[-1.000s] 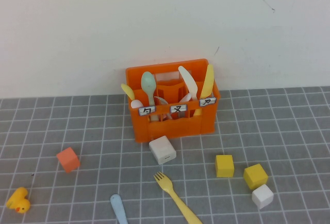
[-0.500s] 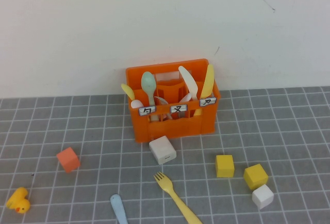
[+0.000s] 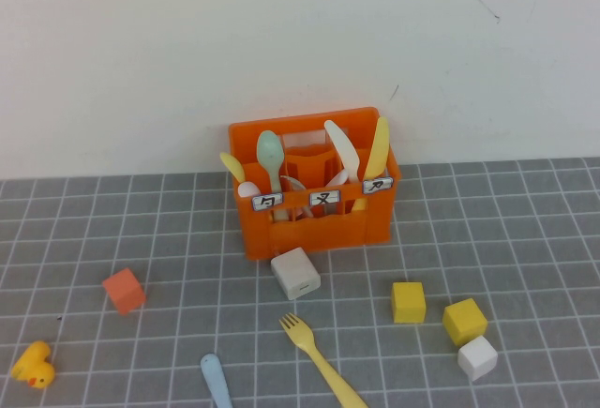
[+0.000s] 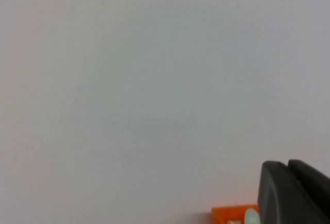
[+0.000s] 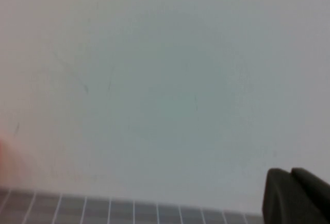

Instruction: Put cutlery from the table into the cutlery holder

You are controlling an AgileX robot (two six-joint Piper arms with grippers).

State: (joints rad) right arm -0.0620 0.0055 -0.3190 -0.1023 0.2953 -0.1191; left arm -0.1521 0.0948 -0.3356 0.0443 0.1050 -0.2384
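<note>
The pale yellow fork (image 3: pixel 323 363) lies on the grey gridded table (image 3: pixel 525 230) near the front, tines toward the orange cutlery holder (image 3: pixel 314 225). The light blue round-ended utensil (image 3: pixel 217 382) lies to its left, running off the front edge of the view. The holder stands against the wall with a mint-green spoon, a white knife and yellow pieces in it. Neither arm shows in the high view. My left gripper (image 4: pixel 287 163) is shut and empty, raised, facing the wall, with a corner of the holder (image 4: pixel 229 215) beside it. My right gripper (image 5: pixel 290 171) is shut and empty, facing the wall above the table (image 5: pixel 103 211).
A white cube (image 3: pixel 296 273) sits just in front of the holder. A red-orange cube (image 3: pixel 124 290) and a yellow duck (image 3: pixel 33 364) are at the left. Two yellow cubes (image 3: pixel 408 302) (image 3: pixel 465 320) and a small white cube (image 3: pixel 477 357) are at the right.
</note>
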